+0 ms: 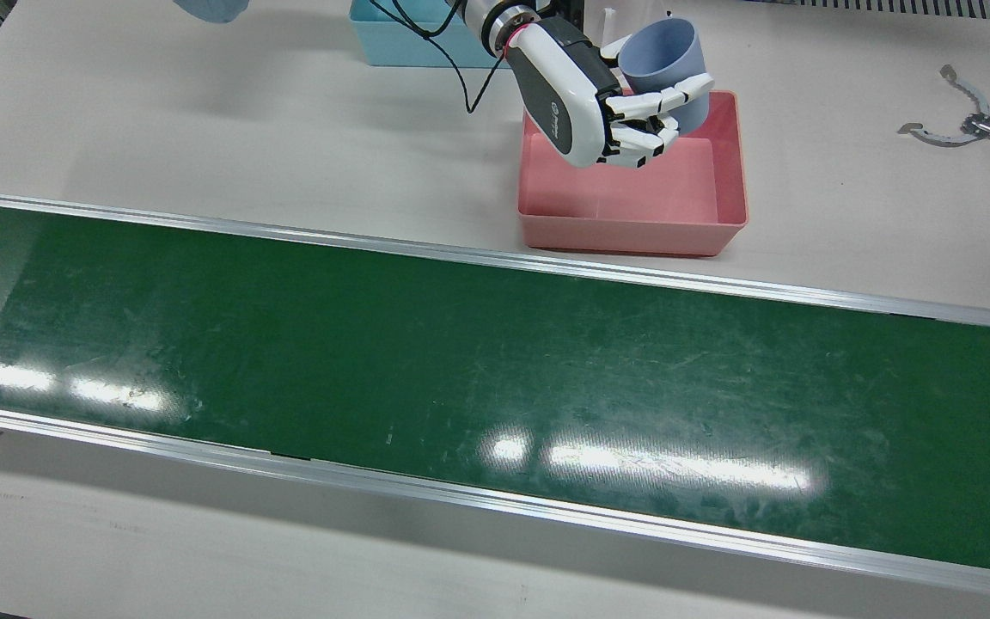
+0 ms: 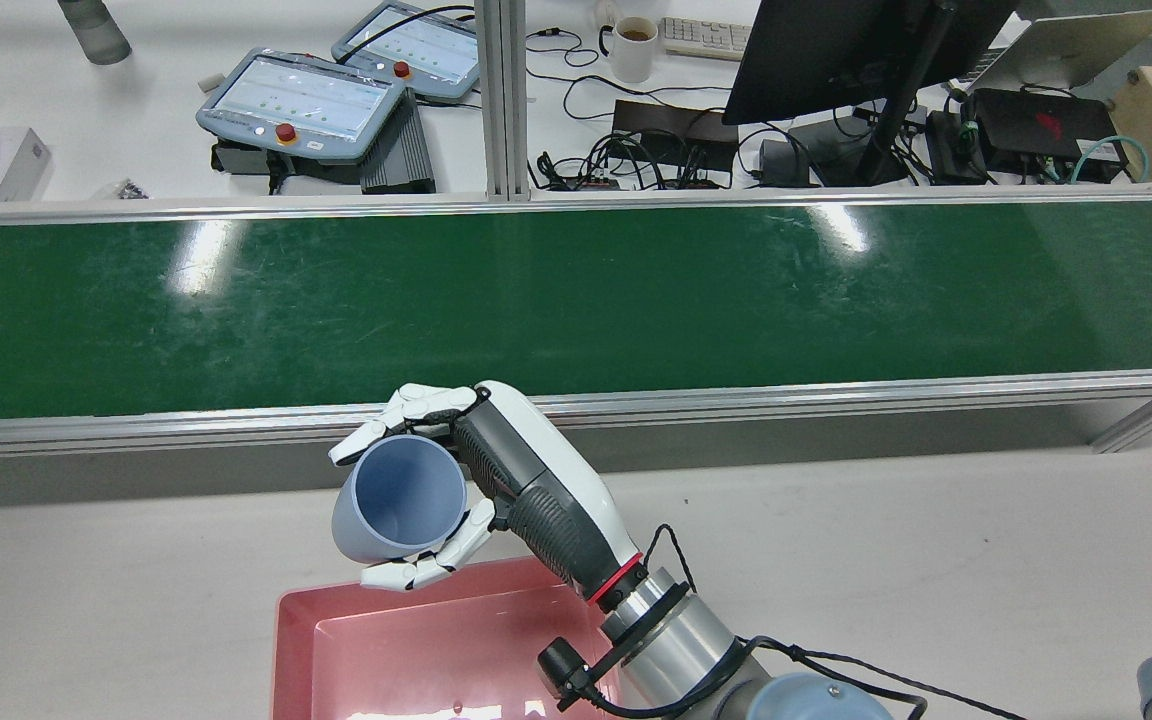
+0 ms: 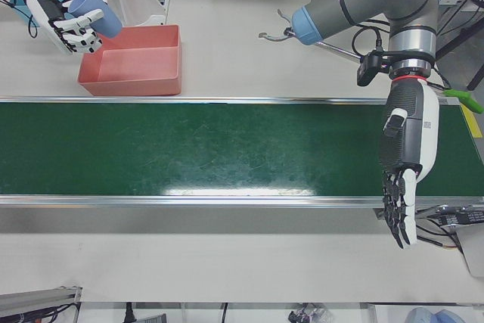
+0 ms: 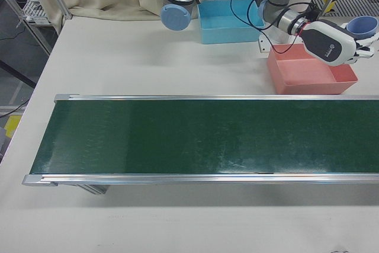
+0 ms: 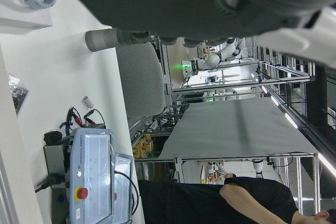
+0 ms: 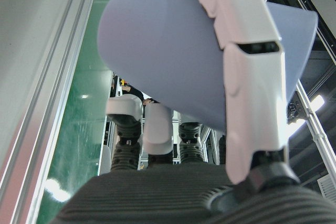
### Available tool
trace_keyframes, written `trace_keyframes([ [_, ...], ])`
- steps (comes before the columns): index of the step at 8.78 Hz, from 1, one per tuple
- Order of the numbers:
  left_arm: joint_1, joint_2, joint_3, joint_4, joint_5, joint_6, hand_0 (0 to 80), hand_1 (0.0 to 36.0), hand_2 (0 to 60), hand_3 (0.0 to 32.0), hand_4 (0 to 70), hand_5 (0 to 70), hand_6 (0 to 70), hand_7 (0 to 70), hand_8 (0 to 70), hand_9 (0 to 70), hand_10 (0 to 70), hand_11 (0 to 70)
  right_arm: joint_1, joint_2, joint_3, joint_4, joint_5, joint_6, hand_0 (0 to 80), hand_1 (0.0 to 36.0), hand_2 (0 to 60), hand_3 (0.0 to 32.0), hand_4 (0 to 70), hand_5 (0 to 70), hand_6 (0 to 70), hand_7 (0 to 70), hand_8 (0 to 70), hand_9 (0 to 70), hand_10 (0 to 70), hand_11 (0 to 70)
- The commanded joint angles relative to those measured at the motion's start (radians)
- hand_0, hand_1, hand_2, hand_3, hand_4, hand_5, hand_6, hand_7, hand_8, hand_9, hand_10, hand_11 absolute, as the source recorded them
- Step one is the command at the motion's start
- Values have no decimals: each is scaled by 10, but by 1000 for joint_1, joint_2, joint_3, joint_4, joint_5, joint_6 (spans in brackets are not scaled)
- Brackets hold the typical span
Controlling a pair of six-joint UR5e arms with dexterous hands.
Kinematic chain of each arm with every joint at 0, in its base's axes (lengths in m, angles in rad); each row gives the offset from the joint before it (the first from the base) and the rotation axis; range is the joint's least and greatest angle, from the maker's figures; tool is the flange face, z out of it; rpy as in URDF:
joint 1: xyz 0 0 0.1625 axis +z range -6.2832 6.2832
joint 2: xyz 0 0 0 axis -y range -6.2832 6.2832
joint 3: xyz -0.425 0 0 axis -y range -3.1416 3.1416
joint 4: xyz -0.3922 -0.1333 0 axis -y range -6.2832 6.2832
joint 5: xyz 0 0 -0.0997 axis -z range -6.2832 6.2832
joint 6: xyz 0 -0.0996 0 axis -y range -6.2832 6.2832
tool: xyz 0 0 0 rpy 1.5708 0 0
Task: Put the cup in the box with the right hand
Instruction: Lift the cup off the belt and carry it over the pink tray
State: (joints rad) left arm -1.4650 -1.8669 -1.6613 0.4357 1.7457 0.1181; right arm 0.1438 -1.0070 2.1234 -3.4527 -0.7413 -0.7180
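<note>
My right hand (image 1: 607, 112) (image 2: 456, 470) (image 3: 64, 20) (image 4: 340, 39) is shut on a pale blue cup (image 1: 665, 64) (image 2: 401, 500) (image 3: 94, 9) (image 4: 362, 26) (image 6: 173, 56), held tilted above the pink box (image 1: 632, 219) (image 2: 356, 640) (image 3: 136, 62) (image 4: 308, 75). In the rear view the cup's mouth faces the camera and it hangs over the box. My left hand (image 3: 404, 164) hangs open, fingers nearly level, over the far end of the green belt (image 3: 227, 149), holding nothing.
A light blue bin (image 1: 400, 39) (image 4: 228, 22) stands behind the pink box. The green conveyor (image 1: 461, 370) with metal rails runs across the table. A metal tool (image 1: 968, 120) lies on the table. Pendants, a monitor and cables (image 2: 636, 140) sit beyond the belt.
</note>
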Motion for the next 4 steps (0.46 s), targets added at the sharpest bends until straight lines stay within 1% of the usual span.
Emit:
trace_keyframes([
  [1, 0, 0, 0, 0, 0, 0, 0, 0, 0, 0, 0, 0, 0, 0, 0, 0, 0, 0, -96, -133, 119, -3, 140, -3, 800, 360, 600, 0, 700, 233, 401, 700, 654, 700, 450, 663],
  [3, 0, 0, 0, 0, 0, 0, 0, 0, 0, 0, 0, 0, 0, 0, 0, 0, 0, 0, -104, -134, 116, -2, 142, -1, 800, 360, 600, 0, 693, 233, 400, 700, 625, 700, 450, 665],
  [4, 0, 0, 0, 0, 0, 0, 0, 0, 0, 0, 0, 0, 0, 0, 0, 0, 0, 0, -105, -133, 118, -2, 142, -1, 800, 360, 600, 0, 668, 230, 394, 700, 609, 700, 446, 659],
])
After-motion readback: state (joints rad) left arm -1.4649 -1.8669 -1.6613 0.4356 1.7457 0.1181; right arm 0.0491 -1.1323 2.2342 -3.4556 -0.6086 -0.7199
